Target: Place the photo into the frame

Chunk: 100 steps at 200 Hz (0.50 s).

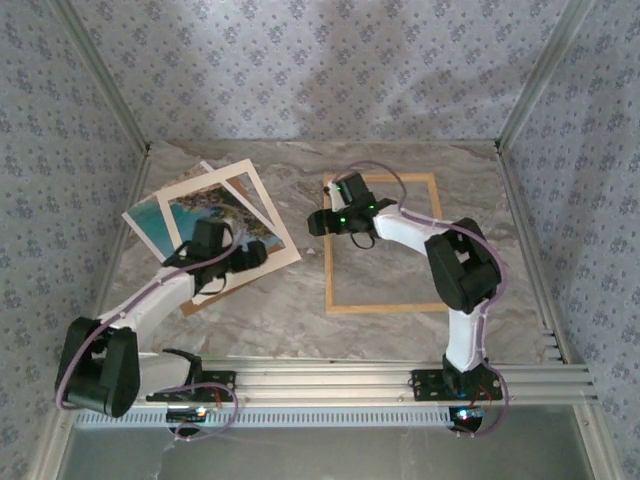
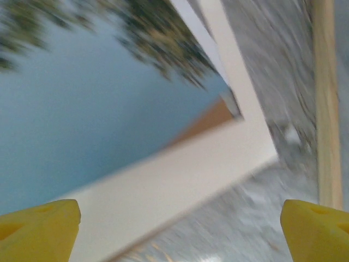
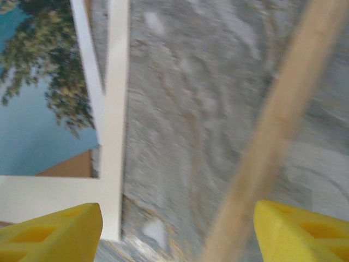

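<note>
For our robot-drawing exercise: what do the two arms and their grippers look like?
The left arm and right arm have white links between chunky black joints, with a thin lilac cable looping along each. Fingertips are bright yellow blocks with moulded hollows. Green lights glow at the right wrist.

photo (image 1: 165, 222) part-hidden under mat (image 1: 264, 218) (wrist views blurred)

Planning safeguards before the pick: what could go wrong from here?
1. The photo lies under the mat, so the open left gripper may grab or drag the mat instead.
2. The open right gripper hangs by the left rail of the frame and could nudge it askew.
3. Both grippers sit close together; they might collide.
</note>
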Each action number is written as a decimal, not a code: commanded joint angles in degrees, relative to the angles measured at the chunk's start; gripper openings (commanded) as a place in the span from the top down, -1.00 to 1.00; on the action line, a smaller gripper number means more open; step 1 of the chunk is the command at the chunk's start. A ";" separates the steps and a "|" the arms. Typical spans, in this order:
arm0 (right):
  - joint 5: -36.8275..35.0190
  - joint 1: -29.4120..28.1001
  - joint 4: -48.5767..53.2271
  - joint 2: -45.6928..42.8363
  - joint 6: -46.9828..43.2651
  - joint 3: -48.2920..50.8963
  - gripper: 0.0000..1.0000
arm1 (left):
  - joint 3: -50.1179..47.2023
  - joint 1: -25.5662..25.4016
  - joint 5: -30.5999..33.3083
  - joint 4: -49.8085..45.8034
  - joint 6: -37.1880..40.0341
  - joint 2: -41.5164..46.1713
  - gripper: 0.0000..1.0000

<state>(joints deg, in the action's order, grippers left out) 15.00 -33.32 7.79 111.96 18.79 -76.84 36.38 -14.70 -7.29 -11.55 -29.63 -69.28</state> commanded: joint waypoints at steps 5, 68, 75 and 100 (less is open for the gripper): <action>-1.36 -2.98 -0.17 5.08 4.82 -6.83 -0.43 | 1.50 9.39 6.62 3.63 -3.41 -1.06 -0.93; -2.22 -5.40 4.61 20.50 11.33 -26.61 -0.30 | 13.32 24.65 8.34 2.97 -1.79 -18.10 -0.97; -2.51 -5.44 5.56 22.03 12.22 -28.94 -0.30 | 15.26 25.38 8.34 1.50 -1.10 -20.23 -0.98; -3.08 -5.65 9.51 26.66 13.38 -36.05 -0.30 | 19.90 26.62 8.30 -1.81 0.80 -25.66 -0.98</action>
<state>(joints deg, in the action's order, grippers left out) 13.04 -38.54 11.64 134.74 29.15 -106.63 51.96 10.98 0.12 -8.95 -31.48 -91.26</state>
